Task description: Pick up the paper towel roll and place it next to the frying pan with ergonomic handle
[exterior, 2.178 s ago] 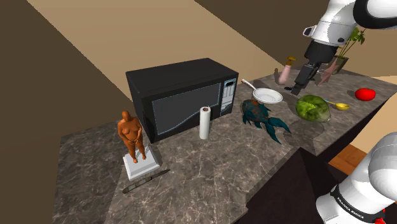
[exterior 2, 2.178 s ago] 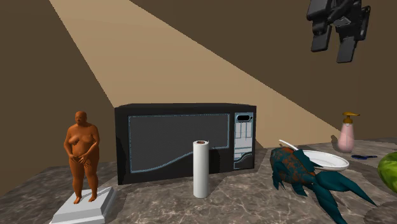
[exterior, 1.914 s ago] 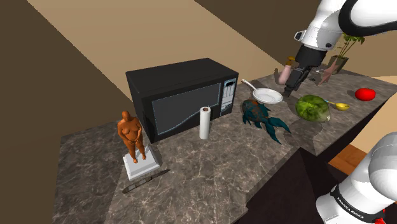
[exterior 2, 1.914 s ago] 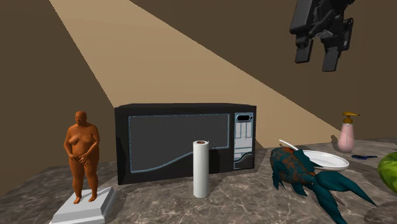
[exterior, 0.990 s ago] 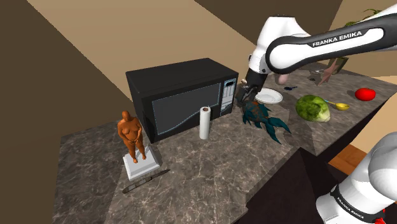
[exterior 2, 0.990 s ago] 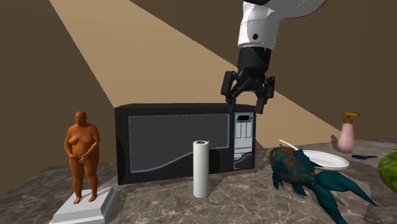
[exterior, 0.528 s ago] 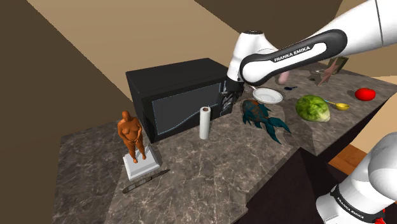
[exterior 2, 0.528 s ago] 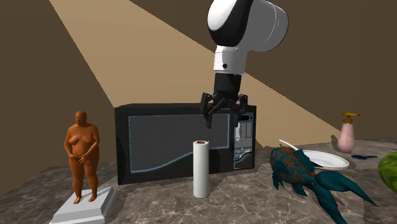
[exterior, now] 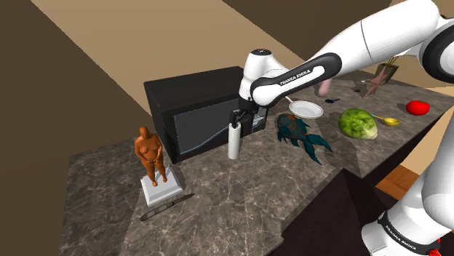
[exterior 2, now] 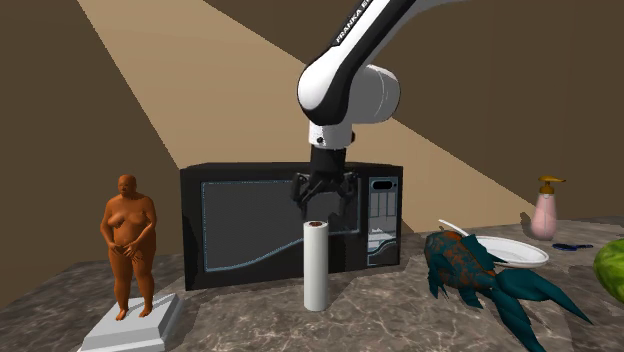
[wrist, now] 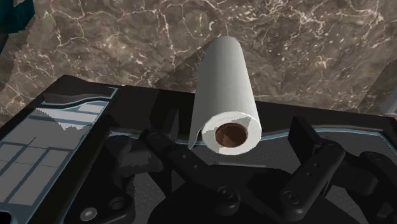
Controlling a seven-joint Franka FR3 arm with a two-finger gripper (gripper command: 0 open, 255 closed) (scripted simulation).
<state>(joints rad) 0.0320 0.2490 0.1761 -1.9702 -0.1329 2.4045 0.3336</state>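
Observation:
The white paper towel roll [exterior: 233, 142] stands upright on the dark marble counter, in front of the black microwave [exterior: 196, 109]. My gripper [exterior: 236, 118] hangs open just above the roll's top end, fingers pointing down. From the second exterior view the gripper [exterior 2: 320, 206] straddles the top of the roll [exterior 2: 316, 266] without touching it. Along the wrist view the roll [wrist: 224, 89] lies between my spread fingers [wrist: 310, 159]. The white frying pan [exterior: 306, 110] rests further along the counter toward the shoulder view's right, beyond a teal fish figurine [exterior: 300, 134].
An orange statue [exterior: 149, 156] on a white base and a knife [exterior: 166, 207] sit toward the shoulder view's left. A green lettuce [exterior: 358, 124], yellow spoon [exterior: 391, 121], red tomato [exterior: 417, 107] and pink soap bottle [exterior 2: 544, 210] crowd the counter's far end.
The arm swung from above the pan across the microwave's front to the shoulder view's left, then lowered over the roll. The gripper stayed open; nothing else moved.

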